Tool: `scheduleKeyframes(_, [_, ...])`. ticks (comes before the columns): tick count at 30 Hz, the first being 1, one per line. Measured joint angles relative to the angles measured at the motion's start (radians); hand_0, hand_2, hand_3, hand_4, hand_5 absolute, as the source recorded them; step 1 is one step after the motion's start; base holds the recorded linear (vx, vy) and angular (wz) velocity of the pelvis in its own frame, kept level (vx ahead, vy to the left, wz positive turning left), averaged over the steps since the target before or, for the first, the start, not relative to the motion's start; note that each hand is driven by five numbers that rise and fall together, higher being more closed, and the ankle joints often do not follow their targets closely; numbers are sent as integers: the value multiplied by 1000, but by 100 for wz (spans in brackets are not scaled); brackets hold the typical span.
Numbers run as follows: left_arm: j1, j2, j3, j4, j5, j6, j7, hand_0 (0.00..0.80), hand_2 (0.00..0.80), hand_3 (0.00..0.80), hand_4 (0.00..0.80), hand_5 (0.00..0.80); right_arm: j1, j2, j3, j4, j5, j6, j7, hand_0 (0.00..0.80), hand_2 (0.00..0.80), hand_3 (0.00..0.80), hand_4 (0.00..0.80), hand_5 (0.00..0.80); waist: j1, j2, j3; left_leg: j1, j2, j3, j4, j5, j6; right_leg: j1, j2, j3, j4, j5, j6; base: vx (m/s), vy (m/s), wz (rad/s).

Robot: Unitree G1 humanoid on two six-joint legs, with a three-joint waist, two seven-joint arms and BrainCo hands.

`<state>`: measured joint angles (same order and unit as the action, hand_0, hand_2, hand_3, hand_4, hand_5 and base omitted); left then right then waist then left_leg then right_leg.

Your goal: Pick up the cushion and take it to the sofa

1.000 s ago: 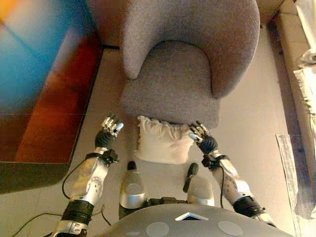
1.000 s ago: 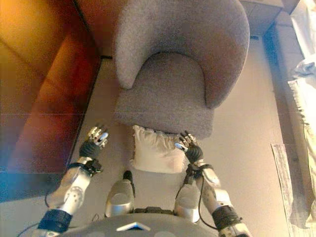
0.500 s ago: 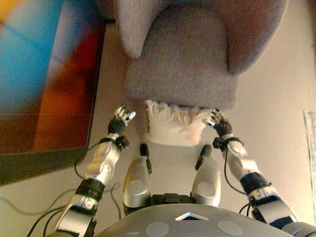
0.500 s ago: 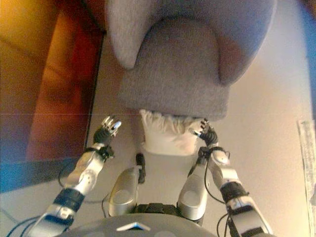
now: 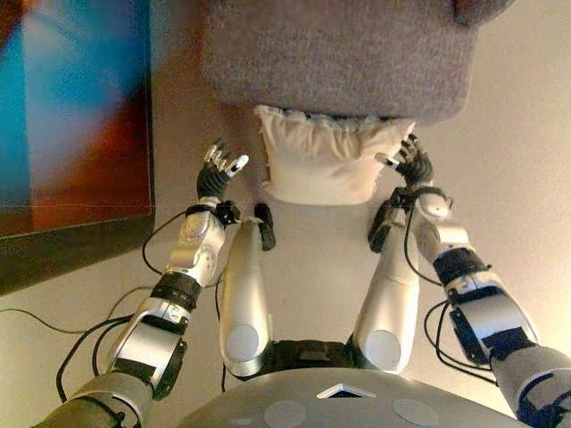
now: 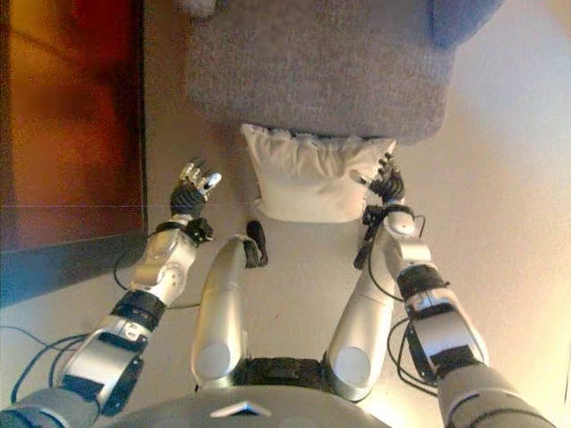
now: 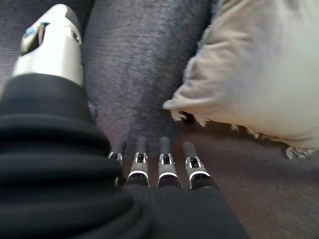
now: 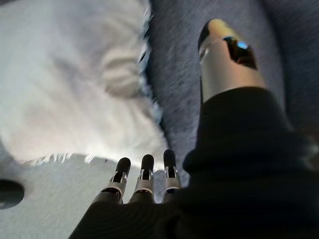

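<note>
You have the cushion (image 5: 326,166) on the floor (image 5: 321,250), leaning against the front of the grey sofa (image 5: 339,53). Your left hand (image 5: 217,175) sits just beside its left edge, fingers relaxed and holding nothing; your right hand (image 5: 409,164) is at its right corner, fingers straight, gripping nothing

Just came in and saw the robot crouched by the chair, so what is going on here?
The robot is reaching for a cream cushion that lies on the floor against the front of a grey armchair. Its left hand is open beside one end of the cushion, with a gap between them. Its right hand is open at the other end. Neither hand holds the cushion yet.
</note>
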<state>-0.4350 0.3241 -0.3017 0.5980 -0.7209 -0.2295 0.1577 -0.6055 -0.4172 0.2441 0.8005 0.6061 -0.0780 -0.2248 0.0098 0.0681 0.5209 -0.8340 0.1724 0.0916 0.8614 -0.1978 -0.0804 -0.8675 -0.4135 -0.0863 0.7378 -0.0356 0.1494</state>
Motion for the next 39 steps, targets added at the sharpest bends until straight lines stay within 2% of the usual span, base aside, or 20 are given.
scheduleKeyframes(7, [-128, 16, 2, 69, -20, 0, -27, 0, 0, 0, 0, 0, -104, -56, 2, 57, 24, 23, 27, 0, 0, 0, 0, 0, -3, 4, 3, -204, 29, -31, 203, -66, 13, -201, 21, 52, 162, -27, -2, -19, -4, -10])
scheduleKeyframes(12, [-226, 72, -2, 140, -21, 27, -43, 0, 0, 0, 0, 0, -193, -79, 3, 133, 47, 49, 42, 0, 0, 0, 0, 0, -27, 4, 4, -315, 41, -43, 285, -88, 16, -309, 36, 81, 221, -32, -2, 8, 22, -9])
scheduleKeyframes(18, [-335, 131, -22, 174, -59, 57, -90, 0, 0, 0, 0, 0, -248, -104, 3, 203, 96, 62, 50, 0, 0, 0, 0, 0, -46, 3, 4, -369, 51, -42, 320, -102, 24, -361, 49, 97, 241, -35, 3, 11, 11, -5])
scheduleKeyframes(25, [-451, 162, -50, 215, -126, 97, -109, 0, 0, 0, 0, 0, -331, -136, 31, 204, 120, 63, 198, 0, 0, 0, 0, 0, -55, 3, 4, -433, 67, -42, 369, -126, 25, -437, 61, 118, 290, -47, 0, 9, -8, -6])
scheduleKeyframes(30, [-495, 179, -69, 269, -164, 125, -139, 0, 0, 0, 0, 0, -385, -147, 48, 232, 143, 63, 265, 0, 0, 0, 0, 0, -52, 3, 4, -461, 68, -55, 396, -133, 17, -473, 60, 123, 343, -73, -8, 19, -27, 4])
scheduleKeyframes(35, [-528, 195, -76, 297, -200, 162, -189, 0, 0, 0, 0, 0, -443, -151, 75, 268, 153, 64, 326, 0, 0, 0, 0, 0, -57, 2, 4, -501, 68, -65, 409, -133, 16, -508, 62, 123, 355, -76, -9, 0, 0, 0])
scheduleKeyframes(39, [-580, 205, -109, 337, -207, 192, -205, 0, 0, 0, 0, 0, -470, -152, 101, 278, 153, 72, 368, 0, 0, 0, 0, 0, -55, 2, 4, -519, 66, -65, 411, -133, 16, -524, 61, 123, 358, -77, -8, 0, 0, 0])
